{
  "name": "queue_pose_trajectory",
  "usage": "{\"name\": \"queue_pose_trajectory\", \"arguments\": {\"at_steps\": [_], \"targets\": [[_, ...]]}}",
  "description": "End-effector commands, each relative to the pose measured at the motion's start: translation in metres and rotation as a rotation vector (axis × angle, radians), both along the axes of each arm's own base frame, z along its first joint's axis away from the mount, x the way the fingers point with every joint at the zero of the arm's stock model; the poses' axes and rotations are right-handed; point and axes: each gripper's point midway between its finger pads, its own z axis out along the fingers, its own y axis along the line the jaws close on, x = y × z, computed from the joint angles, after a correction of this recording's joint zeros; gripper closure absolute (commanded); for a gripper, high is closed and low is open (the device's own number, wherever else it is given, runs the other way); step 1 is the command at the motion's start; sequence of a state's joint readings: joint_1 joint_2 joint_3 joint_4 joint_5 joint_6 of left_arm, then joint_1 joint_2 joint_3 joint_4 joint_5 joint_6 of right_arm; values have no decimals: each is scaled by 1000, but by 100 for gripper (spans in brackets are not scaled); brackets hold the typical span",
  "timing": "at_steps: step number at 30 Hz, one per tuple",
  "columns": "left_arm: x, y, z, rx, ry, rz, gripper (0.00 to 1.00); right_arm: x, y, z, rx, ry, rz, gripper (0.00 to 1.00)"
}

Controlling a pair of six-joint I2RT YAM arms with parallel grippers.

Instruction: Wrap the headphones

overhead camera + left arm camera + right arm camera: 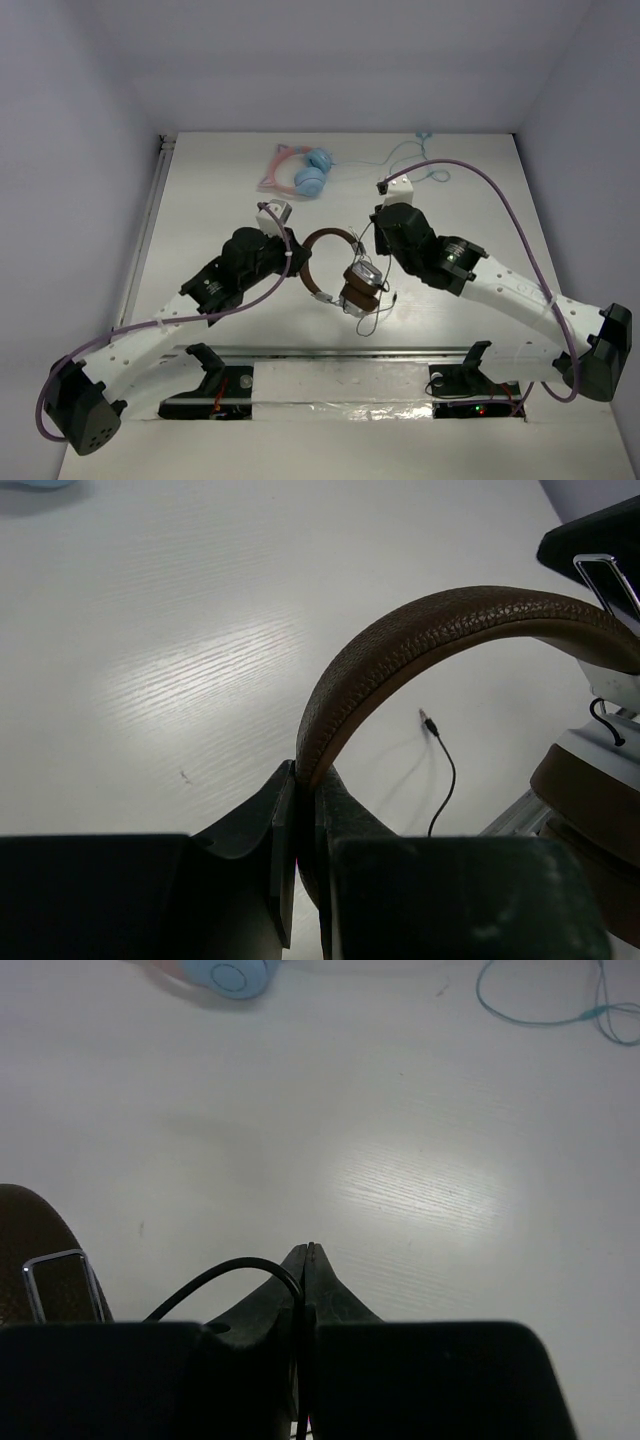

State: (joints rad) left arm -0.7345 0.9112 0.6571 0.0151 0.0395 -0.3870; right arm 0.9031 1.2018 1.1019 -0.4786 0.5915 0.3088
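Note:
The headphones [335,270], with a brown headband and silver cups, are held up over the middle of the table between the two arms. My left gripper [306,780] is shut on the brown headband [420,640]. My right gripper [308,1252] is shut on the thin black cable [230,1270], which loops out to the left of its fingers. In the top view the cable [375,315] hangs in loose loops below the ear cups [360,285]. The cable's plug end [430,723] hangs above the table.
Pink cat-ear headphones [300,172] with blue cups lie at the back of the table, their pale blue cable [415,155] trailing right. A metal rail [340,352] runs along the near edge by the arm bases.

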Motion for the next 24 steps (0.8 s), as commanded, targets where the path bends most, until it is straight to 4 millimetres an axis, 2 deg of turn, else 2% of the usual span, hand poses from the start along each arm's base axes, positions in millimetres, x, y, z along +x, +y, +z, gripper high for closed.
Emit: {"name": "queue_pose_trajectory", "arguments": {"at_steps": [1, 8, 11, 14, 16, 19, 21, 24], "targets": [[-6, -13, 74, -192, -103, -96, 100, 10, 13, 20, 138, -66, 19, 95], [-19, -16, 89, -250, -100, -196, 100, 15, 21, 13, 195, -55, 72, 94], [-20, -15, 95, -276, -102, -217, 100, 14, 22, 10, 214, -51, 88, 89], [-22, -15, 105, -314, -106, -225, 100, 11, 32, 12, 268, -60, 133, 84], [-18, -11, 115, -335, -123, -195, 100, 9, 38, 11, 320, -55, 160, 83], [-17, -11, 131, -384, -125, -177, 100, -5, 51, 22, 434, -74, 245, 77], [-9, -5, 136, -377, -125, -118, 100, -14, 63, 32, 505, -85, 322, 74], [5, 10, 142, -329, -156, -12, 100, -20, 60, 35, 523, -90, 348, 74]]}}
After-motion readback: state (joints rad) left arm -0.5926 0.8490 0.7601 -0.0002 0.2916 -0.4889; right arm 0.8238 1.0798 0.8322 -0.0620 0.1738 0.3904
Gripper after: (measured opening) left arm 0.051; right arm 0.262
